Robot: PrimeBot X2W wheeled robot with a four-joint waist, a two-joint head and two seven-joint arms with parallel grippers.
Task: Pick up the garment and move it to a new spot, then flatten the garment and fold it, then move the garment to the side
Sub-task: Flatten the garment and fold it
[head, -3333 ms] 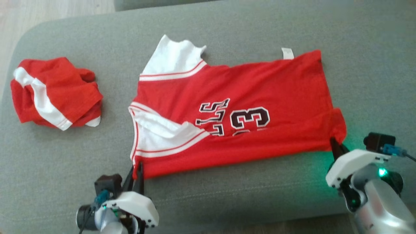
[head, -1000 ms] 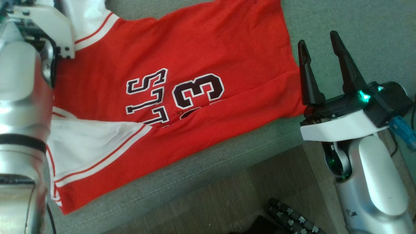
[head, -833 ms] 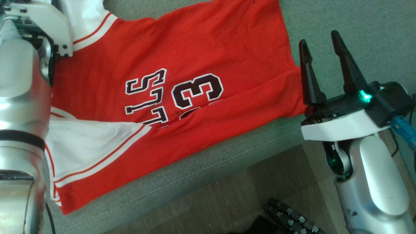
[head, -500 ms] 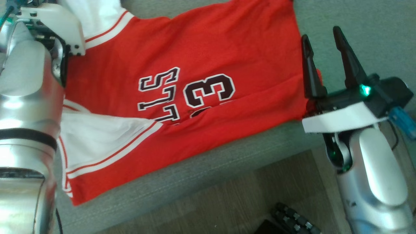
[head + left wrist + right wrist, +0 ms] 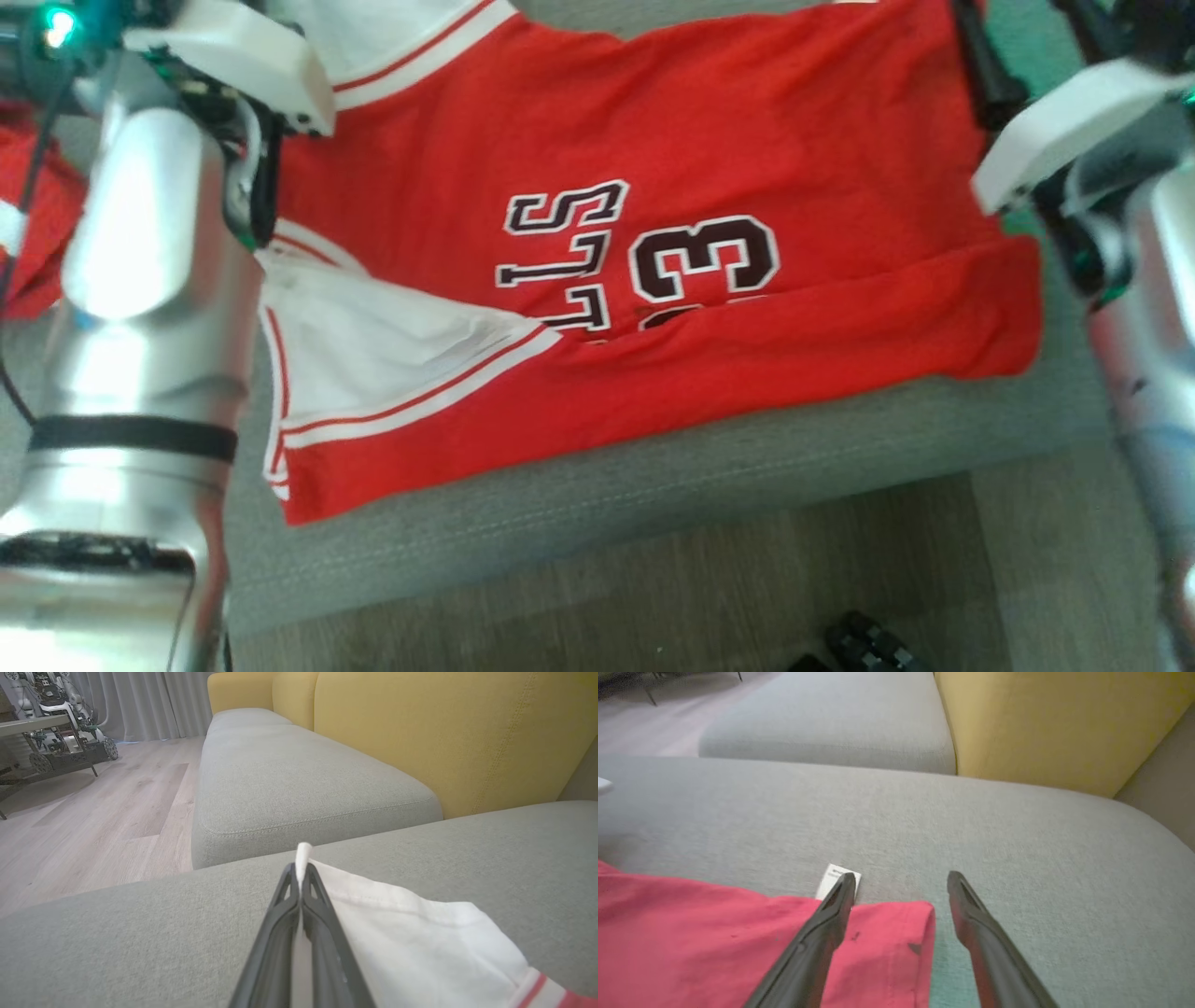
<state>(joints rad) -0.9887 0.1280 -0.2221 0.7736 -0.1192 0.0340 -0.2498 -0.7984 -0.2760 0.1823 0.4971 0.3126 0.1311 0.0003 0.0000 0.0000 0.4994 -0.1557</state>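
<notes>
Garment: the red jersey (image 5: 653, 140) lies spread on the grey cushion (image 5: 924, 812), with its near long edge turned up over the number.
Garment at my left fingers: my left gripper (image 5: 300, 870) has its fingers pressed together on the white sleeve corner. A nub of cloth pokes out past the tips.
Garment at my right fingers: my right gripper (image 5: 901, 882) is spread. The far hem corner lies in the gap, farther from the finger on the garment's side. The other finger is over bare cushion. The white label (image 5: 838, 879) sits at that first fingertip.
Step in hand (judged): take the far hem corner.
Method: lower the tips to the cushion, then close behind the hem seam and not on the label. Catch both layers.
Risk: a shallow pinch may slip on lifting.
Beyond my fingertips: yellow backrest (image 5: 1041, 718).
</notes>
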